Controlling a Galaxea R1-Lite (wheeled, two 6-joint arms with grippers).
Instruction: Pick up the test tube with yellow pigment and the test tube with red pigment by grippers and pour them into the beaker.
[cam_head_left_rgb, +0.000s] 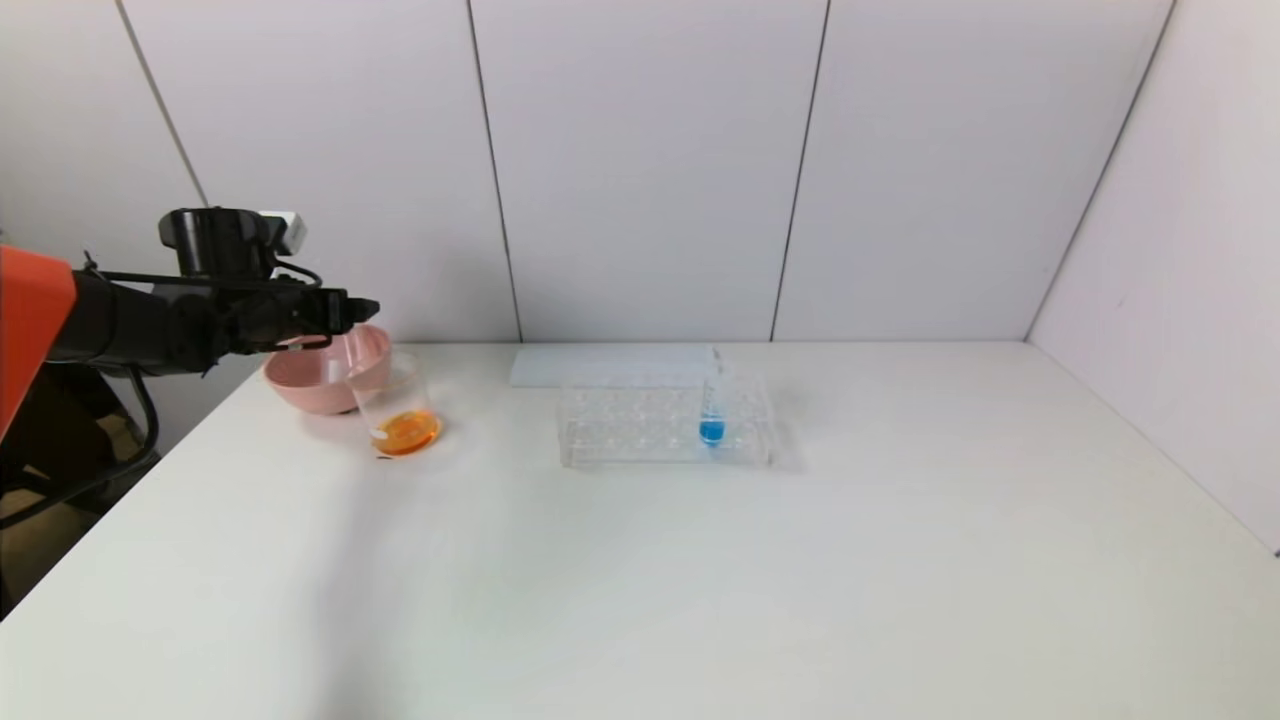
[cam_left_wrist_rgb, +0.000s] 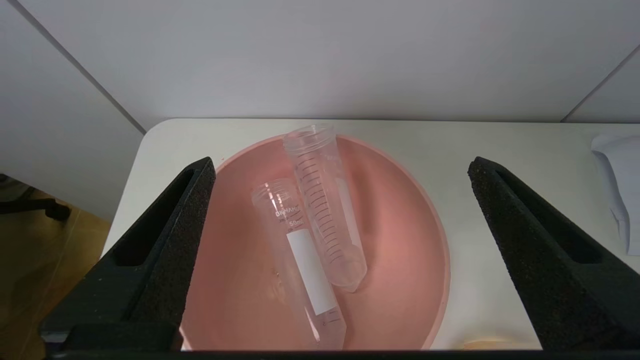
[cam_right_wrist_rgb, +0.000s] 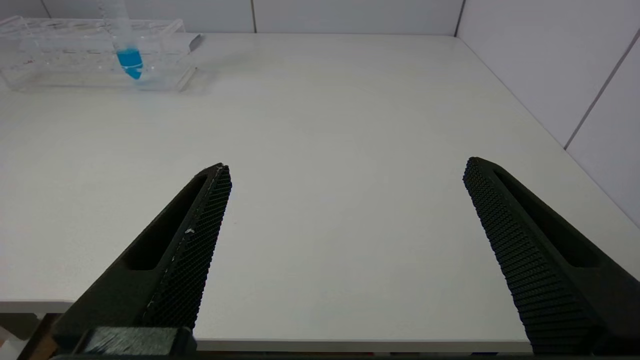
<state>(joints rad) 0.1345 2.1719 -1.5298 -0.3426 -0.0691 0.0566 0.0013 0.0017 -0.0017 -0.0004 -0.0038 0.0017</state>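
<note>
Looking from the biggest thing down, the table (cam_head_left_rgb: 700, 560) carries everything, and the left claw (cam_left_wrist_rgb: 340, 172) hangs above its far-left corner with its jaws spread wide and nothing between them. Directly below this claw sits the pink bowl (cam_left_wrist_rgb: 425, 280), and two clear empty tubes (cam_left_wrist_rgb: 325, 205) lie inside it, side by side and touching, their long axes running roughly along the direction the claw points. Just beside the bowl, a little ahead of the claw and to its right, stands the beaker (cam_head_left_rgb: 395, 408), upright, with orange liquid (cam_head_left_rgb: 406, 432) at its bottom. I judge from this that both pigments are already poured and the tubes are dropped off, so the left arm, the nearer one, probably only needs to draw back.

Farther right is the clear rack (cam_head_left_rgb: 665, 425), holding one blue tube (cam_head_left_rgb: 712, 415) upright.

Only the left wrist view clearly shows the tubes in the bowl. The right claw (cam_right_wrist_rgb: 345, 172) appears only in its own view, wide and empty, raised at the table's near edge.
</note>
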